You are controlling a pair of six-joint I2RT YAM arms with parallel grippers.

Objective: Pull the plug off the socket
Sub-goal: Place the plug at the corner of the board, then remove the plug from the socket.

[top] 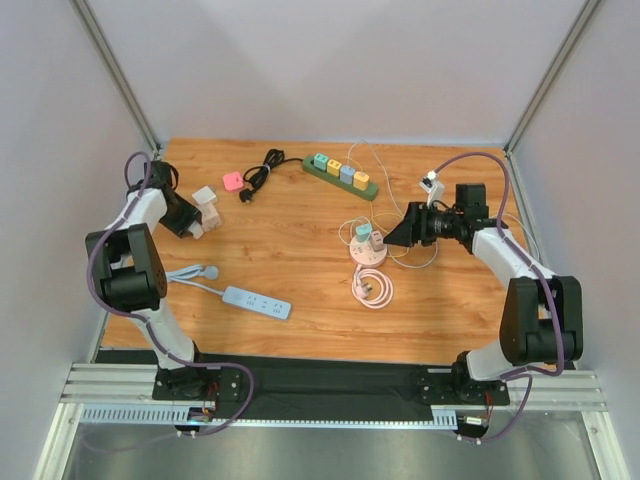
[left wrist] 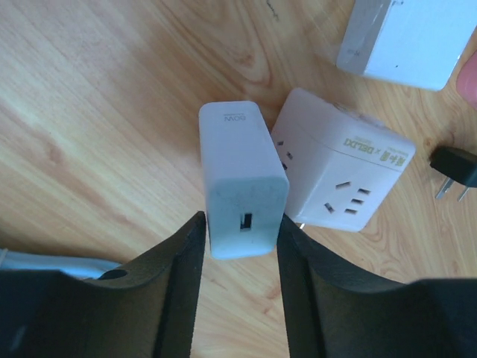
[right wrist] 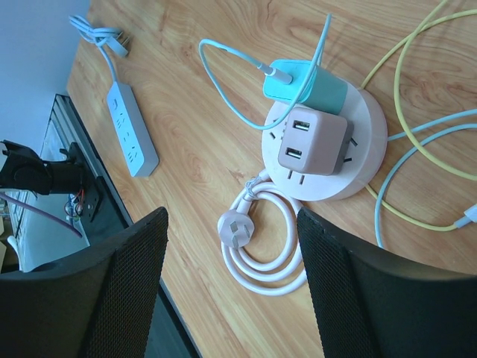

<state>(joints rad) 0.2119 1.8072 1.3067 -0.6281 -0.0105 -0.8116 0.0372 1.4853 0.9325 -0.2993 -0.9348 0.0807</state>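
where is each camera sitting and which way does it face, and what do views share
Top external: above and behind the bases, looking down on the table; left arm and right arm show.
Left wrist: on the left arm, facing down along the left claw, part-open around a white charger beside a cube socket.
Right wrist: on the right arm, facing down past the open right claw at the round socket.
Shared: top and right wrist both show the round socket and white power strip.

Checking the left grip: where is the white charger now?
Left wrist view: the charger sits between the left tool's fingers, beside the cube socket, on the table's left side.
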